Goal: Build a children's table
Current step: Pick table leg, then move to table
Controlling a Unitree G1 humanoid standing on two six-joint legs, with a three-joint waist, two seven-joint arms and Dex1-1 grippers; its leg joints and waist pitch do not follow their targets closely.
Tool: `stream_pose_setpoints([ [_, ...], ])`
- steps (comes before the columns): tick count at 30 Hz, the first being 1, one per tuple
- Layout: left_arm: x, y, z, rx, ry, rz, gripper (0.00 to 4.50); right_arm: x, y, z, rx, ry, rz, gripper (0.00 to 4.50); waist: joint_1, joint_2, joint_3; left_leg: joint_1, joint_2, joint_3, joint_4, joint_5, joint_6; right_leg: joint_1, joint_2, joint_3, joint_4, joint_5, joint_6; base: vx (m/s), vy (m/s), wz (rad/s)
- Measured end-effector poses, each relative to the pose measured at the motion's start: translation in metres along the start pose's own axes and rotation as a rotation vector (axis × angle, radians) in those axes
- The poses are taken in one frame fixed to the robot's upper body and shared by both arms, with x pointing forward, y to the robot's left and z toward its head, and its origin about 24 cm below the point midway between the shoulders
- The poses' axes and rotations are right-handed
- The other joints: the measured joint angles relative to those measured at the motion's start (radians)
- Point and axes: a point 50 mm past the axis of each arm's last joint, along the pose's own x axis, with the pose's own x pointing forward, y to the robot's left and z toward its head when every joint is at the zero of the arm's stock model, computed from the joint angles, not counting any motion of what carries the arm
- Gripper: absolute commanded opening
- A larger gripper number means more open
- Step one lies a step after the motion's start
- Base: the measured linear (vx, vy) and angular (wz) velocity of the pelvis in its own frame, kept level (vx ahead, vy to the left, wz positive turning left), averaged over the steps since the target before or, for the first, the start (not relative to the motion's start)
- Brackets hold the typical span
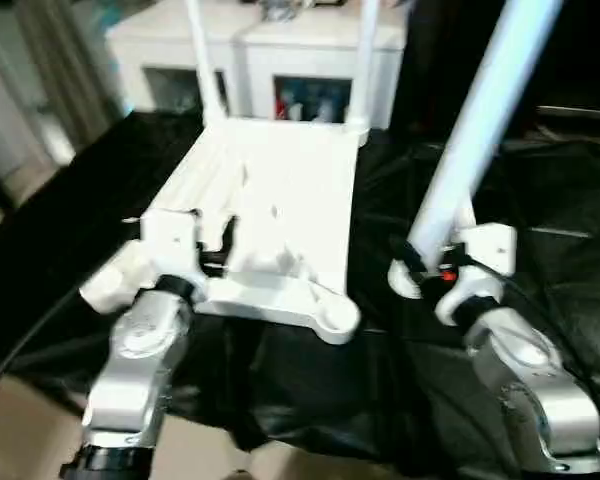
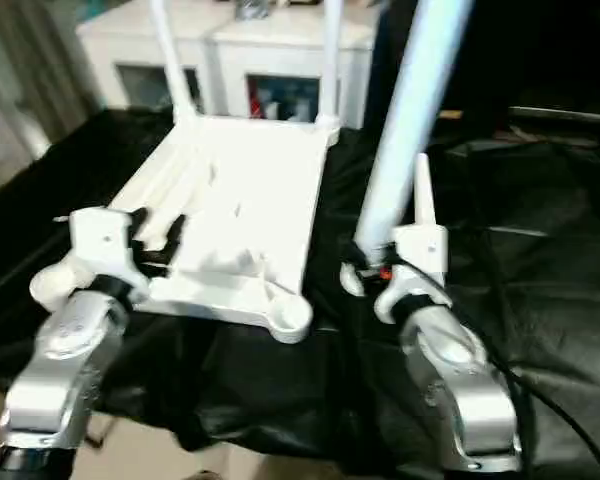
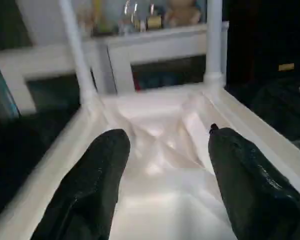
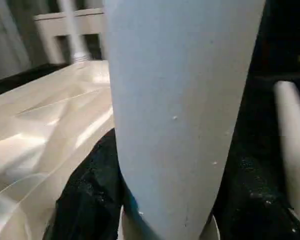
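The white tabletop (image 1: 280, 195) lies upside down on black cloth, ribbed underside up. Two white legs (image 1: 202, 60) (image 1: 368, 55) stand upright in its far corner sockets. The near right socket (image 1: 335, 318) has nothing in it. My left gripper (image 1: 223, 238) hovers at the near left corner, open, its black fingers (image 3: 95, 175) spread over the ribs (image 3: 165, 145) with nothing between them. My right gripper (image 1: 420, 262) is shut on the lower end of a third leg (image 1: 480, 120), which tilts up and to the right beside the tabletop's right edge. That leg (image 4: 185, 110) sits between the fingers (image 4: 87, 200).
White cabinets (image 1: 280, 55) with glass fronts stand behind the work. The black cloth (image 1: 550, 210) spreads to the right, over dark folds. Another white tube (image 4: 292, 125) lies close beside the right gripper. Pale floor (image 1: 20, 410) shows at the near left.
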Motion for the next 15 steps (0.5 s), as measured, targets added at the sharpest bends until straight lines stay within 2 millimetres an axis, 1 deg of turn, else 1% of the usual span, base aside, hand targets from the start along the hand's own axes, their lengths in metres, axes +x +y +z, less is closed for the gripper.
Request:
stream_pose_setpoints([
  [1,0.0,0.006,0.001,0.026,-0.003,0.014,2.98,0.0,0.002,-0.002,0.009,0.005,0.001,1.93,-0.017,0.0,-0.001,0.001,-0.003,0.019,-0.006,0.0,0.012,-0.005,-0.008,-0.004,-0.012,-0.006,-0.007,-0.071,0.211,-0.38],
  [2,0.0,0.009,0.001,0.033,-0.002,0.018,2.98,0.0,0.006,-0.003,0.016,0.007,0.015,1.93,-0.026,0.001,-0.002,-0.001,0.001,0.036,-0.005,-0.004,0.022,-0.017,-0.029,-0.046,-0.002,-0.027,-0.033,-0.071,0.211,-0.38],
  [3,0.0,0.012,0.001,0.029,0.001,0.028,2.98,0.001,0.009,-0.004,0.023,0.009,0.032,1.93,-0.034,0.004,-0.002,-0.004,0.005,0.044,-0.005,-0.004,0.025,-0.016,-0.047,-0.093,0.013,-0.041,-0.054,-0.065,0.201,-0.38],
  [4,-0.001,0.013,0.0,0.02,0.004,0.035,2.98,0.0,0.011,-0.006,0.027,0.014,0.045,1.93,-0.048,0.011,-0.003,-0.008,0.006,0.04,-0.008,-0.001,0.029,-0.007,-0.061,-0.157,0.041,-0.043,-0.06,-0.059,0.144,-0.15],
  [5,-0.001,0.012,0.0,0.015,0.004,0.035,2.98,0.0,0.011,-0.007,0.028,0.018,0.047,1.93,-0.058,0.016,-0.005,-0.01,0.009,0.035,-0.013,0.005,0.03,0.005,-0.061,-0.189,0.048,-0.042,-0.062,-0.059,0.144,-0.15],
  [6,0.0,0.011,0.0,0.009,0.002,0.032,2.98,0.001,0.011,-0.006,0.027,0.017,0.051,1.93,-0.062,0.016,-0.008,-0.014,0.012,0.035,-0.021,0.014,0.032,0.018,-0.058,-0.215,0.06,-0.043,-0.064,-0.03,0.072,0.04],
  [7,0.0,0.011,0.0,0.004,0.001,0.035,2.98,0.003,0.012,-0.004,0.025,0.01,0.062,1.93,-0.069,0.012,-0.012,-0.025,0.012,0.035,-0.033,0.026,0.038,0.03,-0.057,-0.228,0.074,-0.052,-0.067,0.0,0.0,0.0],
  [8,0.0,0.01,0.0,-0.002,0.003,0.037,2.98,0.005,0.013,-0.003,0.022,0.006,0.071,1.93,-0.073,0.011,-0.012,-0.031,0.012,0.035,-0.039,0.038,0.047,0.036,-0.06,-0.227,0.071,-0.073,-0.073,0.0,0.0,0.0],
  [9,0.0,0.01,-0.001,-0.009,0.006,0.045,2.98,0.007,0.013,-0.002,0.019,0.005,0.079,1.93,-0.075,0.007,-0.014,-0.041,0.012,0.035,-0.037,0.043,0.045,0.039,-0.068,-0.22,0.054,-0.089,-0.076,-0.066,-0.062,-0.08],
  [10,0.0,0.007,-0.001,-0.025,0.006,0.045,2.98,0.009,0.01,-0.002,0.01,0.011,0.08,1.93,-0.073,0.004,-0.015,-0.057,0.012,0.032,-0.033,0.051,0.05,0.034,-0.071,-0.224,0.055,-0.091,-0.059,-0.077,-0.102,-0.09],
  [11,0.0,0.002,-0.001,-0.036,0.007,0.036,2.98,0.009,0.007,-0.004,0.005,0.023,0.071,1.93,-0.066,0.003,-0.014,-0.061,0.009,0.027,-0.034,0.057,0.057,0.029,-0.072,-0.226,0.062,-0.087,-0.055,-0.077,-0.102,-0.09],
  [12,0.001,-0.002,-0.002,-0.045,0.009,0.026,2.98,0.009,0.004,-0.006,0.003,0.035,0.065,1.93,-0.06,0.002,-0.013,-0.057,0.01,0.026,-0.038,0.059,0.055,0.027,-0.071,-0.228,0.062,-0.085,-0.058,-0.084,-0.107,-0.06],
  [13,0.0,-0.004,-0.002,-0.049,0.01,0.021,2.98,0.009,0.0,-0.007,-0.001,0.041,0.062,1.93,-0.054,0.004,-0.013,-0.055,0.011,0.023,-0.043,0.063,0.047,0.028,-0.072,-0.233,0.059,-0.084,-0.066,-0.096,-0.068,-0.07],
  [15,-0.001,-0.003,-0.002,-0.056,0.009,0.027,2.98,0.01,-0.001,-0.003,-0.008,0.031,0.071,1.93,-0.053,0.008,-0.011,-0.053,0.018,0.019,-0.045,0.068,0.03,0.031,-0.072,-0.247,0.052,-0.078,-0.063,-0.096,-0.044,-0.07],
])
